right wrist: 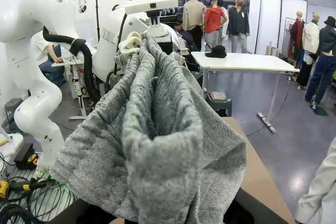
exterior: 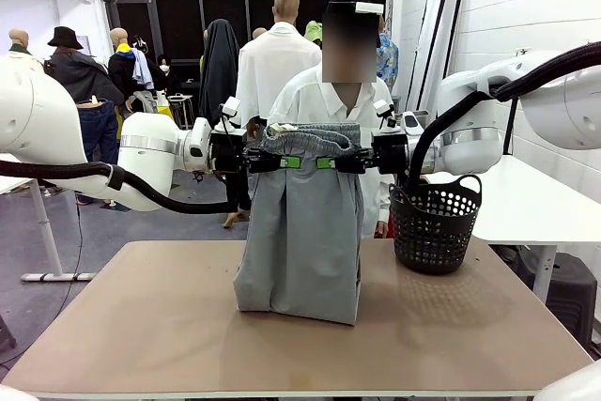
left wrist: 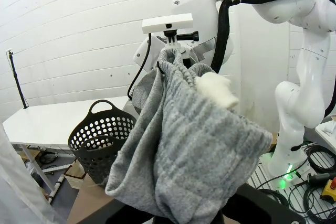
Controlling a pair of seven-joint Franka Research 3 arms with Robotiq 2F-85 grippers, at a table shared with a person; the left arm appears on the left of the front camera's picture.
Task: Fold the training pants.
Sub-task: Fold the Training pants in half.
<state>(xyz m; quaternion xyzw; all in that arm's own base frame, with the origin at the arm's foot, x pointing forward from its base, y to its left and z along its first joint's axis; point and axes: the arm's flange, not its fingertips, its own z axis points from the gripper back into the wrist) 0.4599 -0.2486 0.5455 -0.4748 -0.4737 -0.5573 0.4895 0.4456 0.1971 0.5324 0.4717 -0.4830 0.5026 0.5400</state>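
- The training pants [exterior: 300, 232] hang by the waistband between the two grippers, above the middle of the worktop [exterior: 141, 326]; the leg ends rest crumpled on the worktop, to the left of the black basket [exterior: 434, 223].
- The left gripper [exterior: 282, 161] is clamped on the waistband's left end, its fingers closed tight on the gathered cloth.
- The right gripper [exterior: 331, 162] is clamped on the waistband's right end in the same way, level with the left one.
- In both wrist views the grey fabric bunches over the fingers, so how deep each bite goes cannot be told.
- Risk, as I judge it: the thick elastic could slip from one grip if the arms pull apart or swing quickly, dropping one corner and skewing the fold.
- Another risk: the legs hang doubled and uneven, so lowering them onto the worktop may lay creases in.
- The basket stands near the pants; a sideways sweep could snag the cloth on its rim.
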